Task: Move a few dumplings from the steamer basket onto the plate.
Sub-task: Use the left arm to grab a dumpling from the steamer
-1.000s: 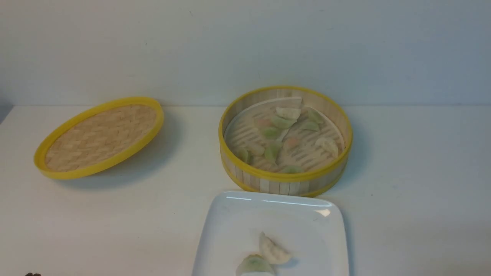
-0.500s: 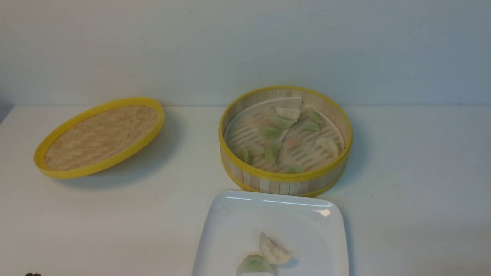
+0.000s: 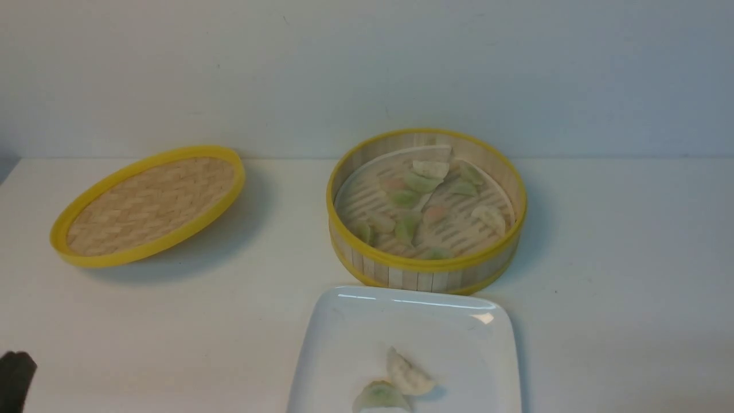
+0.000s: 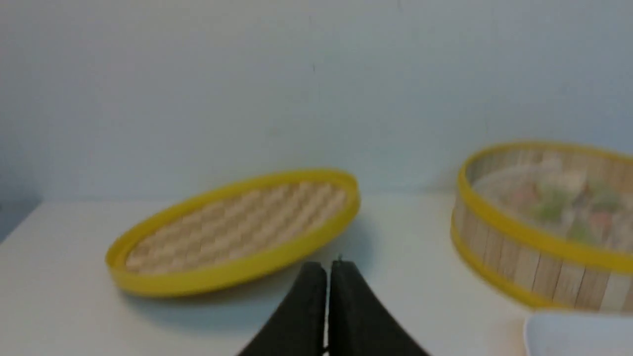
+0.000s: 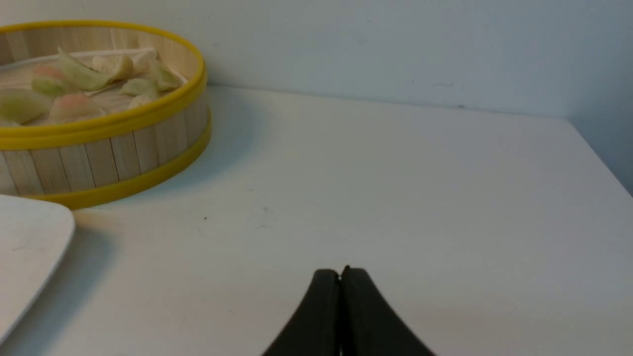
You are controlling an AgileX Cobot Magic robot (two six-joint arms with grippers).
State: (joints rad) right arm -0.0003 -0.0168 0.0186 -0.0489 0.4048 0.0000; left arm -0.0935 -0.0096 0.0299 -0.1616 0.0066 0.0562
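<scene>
The steamer basket (image 3: 424,274) stands at the table's middle back and holds several dumplings (image 3: 421,182). The white plate (image 3: 355,327) lies in front of it with two dumplings, a whitish one (image 3: 408,374) and a green one (image 3: 378,396). My left gripper (image 3: 14,378) shows as a dark tip at the lower left edge; in the left wrist view it (image 4: 327,269) is shut and empty, facing the lid. My right gripper (image 5: 340,274) is shut and empty over bare table, right of the basket (image 5: 99,158); it is out of the front view.
A flat woven lid with a yellow rim (image 3: 149,203) lies tilted at the back left, also in the left wrist view (image 4: 232,232). A pale wall stands behind the table. The table's right edge shows in the right wrist view (image 5: 601,158).
My left gripper has risen into the front view at the lower left edge. The basket, plate, dumplings and lid have not moved.
</scene>
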